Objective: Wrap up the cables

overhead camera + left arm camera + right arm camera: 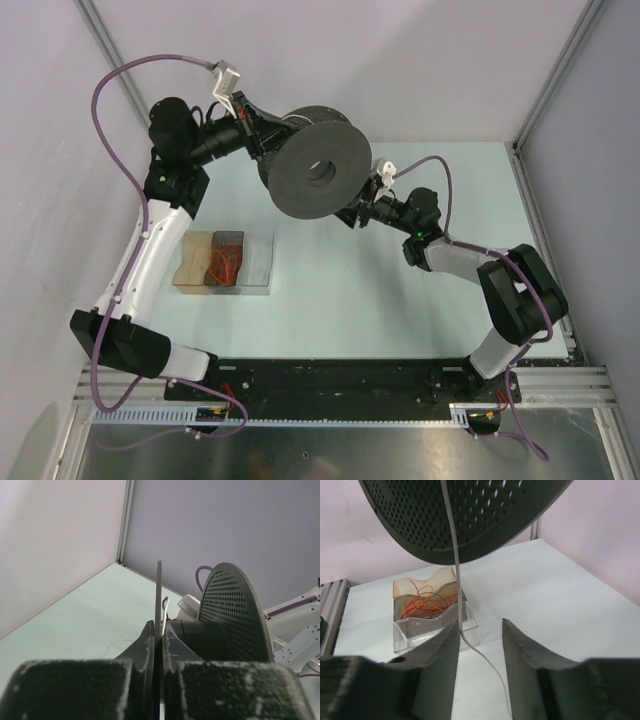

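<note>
1. Pale green table: fills the floor of a white-walled cell, with both arm bases along its near edge.
2. Black spool: hangs in the air over the table's far half. Two round perforated flanges joined by a thick hub, one flange facing the overhead camera.
3. Clear tray: sits on the table near the left arm, split into compartments, one end compartment amber-tinted.
4. Left gripper: clenched on the thin edge of one spool flange, a finger pressed to each face.
5. Right gripper: closing, fingers partly apart, just below the spool's other flange, grasping nothing.
6. White cable: drops from the spool across the flange face and passes between the right fingers close to one finger's inner edge. Then trails onto the table. Cannot tell whether it touches that finger.
7. Orange wires: lie tangled in the tray's middle compartment.
</note>
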Available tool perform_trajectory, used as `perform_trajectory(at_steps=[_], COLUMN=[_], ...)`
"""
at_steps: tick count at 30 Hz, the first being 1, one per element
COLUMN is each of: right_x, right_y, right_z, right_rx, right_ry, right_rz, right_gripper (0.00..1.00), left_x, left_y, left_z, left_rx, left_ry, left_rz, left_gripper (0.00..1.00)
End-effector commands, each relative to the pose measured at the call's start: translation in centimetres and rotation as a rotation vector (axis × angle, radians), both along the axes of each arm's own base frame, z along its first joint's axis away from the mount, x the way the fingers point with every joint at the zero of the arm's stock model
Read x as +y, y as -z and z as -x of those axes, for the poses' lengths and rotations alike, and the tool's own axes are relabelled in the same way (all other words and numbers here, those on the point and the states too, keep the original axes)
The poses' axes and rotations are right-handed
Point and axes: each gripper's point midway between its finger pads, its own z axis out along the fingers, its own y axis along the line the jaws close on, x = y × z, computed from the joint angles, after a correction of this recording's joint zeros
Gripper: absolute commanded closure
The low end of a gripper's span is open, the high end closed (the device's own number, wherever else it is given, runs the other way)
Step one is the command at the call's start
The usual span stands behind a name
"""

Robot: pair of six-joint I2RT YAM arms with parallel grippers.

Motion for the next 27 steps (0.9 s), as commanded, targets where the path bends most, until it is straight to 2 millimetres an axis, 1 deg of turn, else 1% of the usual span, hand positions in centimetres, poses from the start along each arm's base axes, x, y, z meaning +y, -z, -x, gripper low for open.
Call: perform_trajectory(at_steps=[1, 3, 4, 6, 12, 19, 24, 27], right_x=[0.7, 0.4, 0.1, -0.7, -3.8, -6.4, -7.4, -7.2], right_y=[-1.7, -1.5, -1.3, -1.0, -0.2, 0.6, 1.3, 1.1], right_z=[-0.3, -0.4, -0.6, -1.1, -3.0, -4.4, -5.0, -4.9], right_rx=[-0.046, -0.034, -0.022, 0.003, 0.054, 0.082, 0.090, 0.076], right_ry=[0.005, 0.000, 0.001, 0.007, 0.075, 0.138, 0.162, 0.157], right_rz=[-0.047, -0.042, -0.038, -0.026, 0.011, 0.049, 0.078, 0.075], right_gripper=[0.66, 0.88, 0.94, 0.98, 1.00, 1.00, 1.00, 1.00], left_x=[0.5, 0.7, 0.8, 1.0, 1.4, 1.6, 1.7, 1.8], left_y=[-3.9, -4.0, -4.0, -4.1, -4.3, -4.1, -4.2, -4.6], left_z=[1.7, 1.5, 1.3, 1.1, 1.0, 0.9, 0.7, 0.3], left_rx=[-0.099, -0.097, -0.095, -0.098, -0.111, -0.123, -0.120, -0.093], left_ry=[0.012, 0.003, -0.004, -0.014, -0.027, -0.030, -0.034, -0.047], left_rz=[0.053, 0.057, 0.059, 0.060, 0.059, 0.055, 0.062, 0.092], left_gripper=[1.00, 1.00, 1.00, 1.00, 1.00, 1.00, 1.00, 1.00])
